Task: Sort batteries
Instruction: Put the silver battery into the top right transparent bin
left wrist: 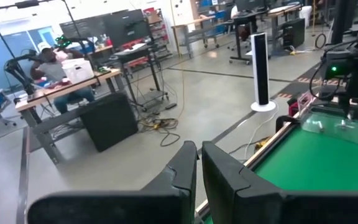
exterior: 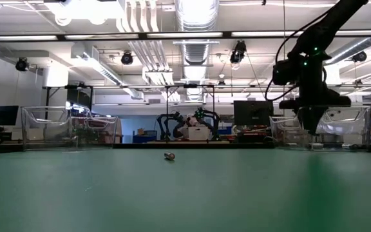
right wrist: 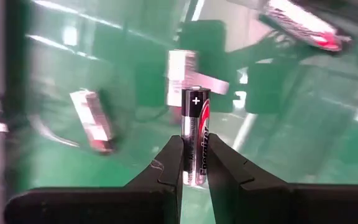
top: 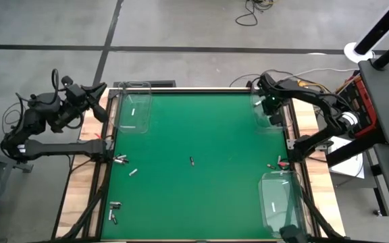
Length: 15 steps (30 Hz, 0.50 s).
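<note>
My right gripper [right wrist: 194,163] hangs over the clear tray [top: 265,109] at the table's far right corner, shut on a black battery [right wrist: 196,124]. Below it in the tray lie three batteries [right wrist: 92,121] [right wrist: 181,70]. More batteries lie loose on the green mat: one near the middle [top: 192,160], a few near the left edge [top: 120,160] [top: 115,204], and some by the right edge [top: 275,163]. My left gripper [left wrist: 199,167] waits shut beyond the table's far left corner, holding nothing. My right gripper pinches the black battery between its two fingers, on the half away from the plus end [right wrist: 195,158]. The battery lies along the fingers, and its plus end [right wrist: 196,98] sticks out past the fingertips. The fingers point down from above, and the battery is lifted clear over the tray.
Two more clear trays stand on the mat, one at the far left [top: 132,108] and one at the near right [top: 279,196]. In the low view the right arm [exterior: 311,77] reaches down over the right-hand tray [exterior: 327,132]. The mat's middle [top: 201,128] is bare but for one battery.
</note>
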Each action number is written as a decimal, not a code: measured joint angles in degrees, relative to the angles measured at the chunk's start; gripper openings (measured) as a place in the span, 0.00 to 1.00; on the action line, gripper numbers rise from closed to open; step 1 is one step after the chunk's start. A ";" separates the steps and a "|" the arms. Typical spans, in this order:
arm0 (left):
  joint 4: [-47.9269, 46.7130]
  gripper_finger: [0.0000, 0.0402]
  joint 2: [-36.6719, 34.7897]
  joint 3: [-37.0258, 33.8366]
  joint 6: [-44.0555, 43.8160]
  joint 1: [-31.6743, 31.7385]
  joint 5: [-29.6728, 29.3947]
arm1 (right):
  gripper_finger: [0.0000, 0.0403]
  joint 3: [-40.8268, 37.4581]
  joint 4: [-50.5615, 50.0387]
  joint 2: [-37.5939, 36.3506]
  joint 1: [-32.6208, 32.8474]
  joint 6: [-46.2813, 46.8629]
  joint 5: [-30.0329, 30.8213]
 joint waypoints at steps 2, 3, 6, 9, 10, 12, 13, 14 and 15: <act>-0.10 0.02 0.00 0.00 -0.02 0.00 -0.10 | 0.10 -0.14 1.14 0.02 -0.25 0.54 0.41; -0.18 0.02 0.01 -0.02 -0.03 0.00 -0.13 | 0.10 -0.25 2.08 0.02 -0.40 0.91 0.65; -0.19 0.02 0.16 -0.03 -0.04 0.00 -0.28 | 0.10 -1.09 3.27 0.02 -0.44 2.29 0.74; -0.39 0.02 0.17 -0.04 -0.24 0.00 -1.06 | 0.10 -2.26 3.11 0.13 -0.44 2.73 0.68; -0.44 0.02 0.17 -0.04 -0.26 0.00 -1.19 | 0.10 -2.58 3.10 0.31 -0.44 2.75 0.62; -0.45 0.02 0.17 -0.04 -0.26 0.00 -1.30 | 0.10 -3.08 2.92 0.76 -0.44 2.94 0.37; -0.47 0.02 0.19 -0.04 -0.26 0.00 -1.38 | 0.10 -3.14 2.95 1.00 -0.44 3.14 0.34; -0.46 0.02 0.30 -0.04 -0.28 0.00 -1.49 | 0.10 -3.16 3.11 1.27 -0.44 3.08 0.30; -0.46 0.02 0.43 -0.04 -0.28 0.00 -1.61 | 0.10 -3.18 3.14 1.58 -0.44 2.88 0.30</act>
